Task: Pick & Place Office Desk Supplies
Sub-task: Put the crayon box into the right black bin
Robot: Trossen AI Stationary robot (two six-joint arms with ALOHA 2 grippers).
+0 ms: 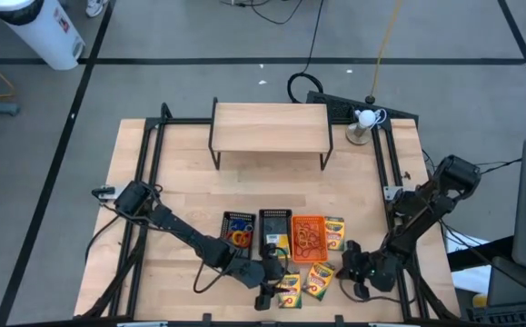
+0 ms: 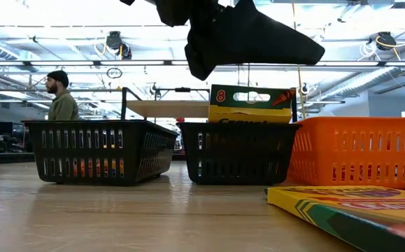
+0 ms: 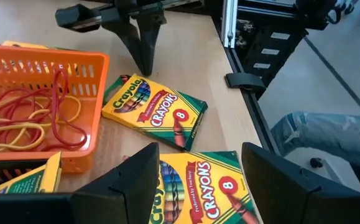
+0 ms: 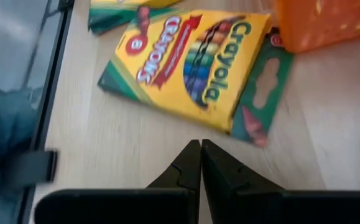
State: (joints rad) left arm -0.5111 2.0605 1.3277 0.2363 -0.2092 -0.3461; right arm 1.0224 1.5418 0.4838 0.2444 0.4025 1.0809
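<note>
Wooden boards of the light table (image 1: 181,163) are carrying an orange mesh tray (image 3: 55,62) with thin red and yellow rubber bands (image 3: 24,121), and three flat yellow-and-green cardboard crayon boxes are lying just beside it. The left gripper (image 3: 198,177) is hovering with spread fingers over the nearest crayon box (image 3: 201,186), while the right gripper (image 4: 201,163) is waiting shut beside the box next to it. If the left fingers are descending off centre, they may be pushing the flat box against the tray instead of gripping it.

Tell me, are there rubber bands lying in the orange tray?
Yes, the left wrist view shows red and yellow rubber bands lying loose inside the orange tray.
</note>
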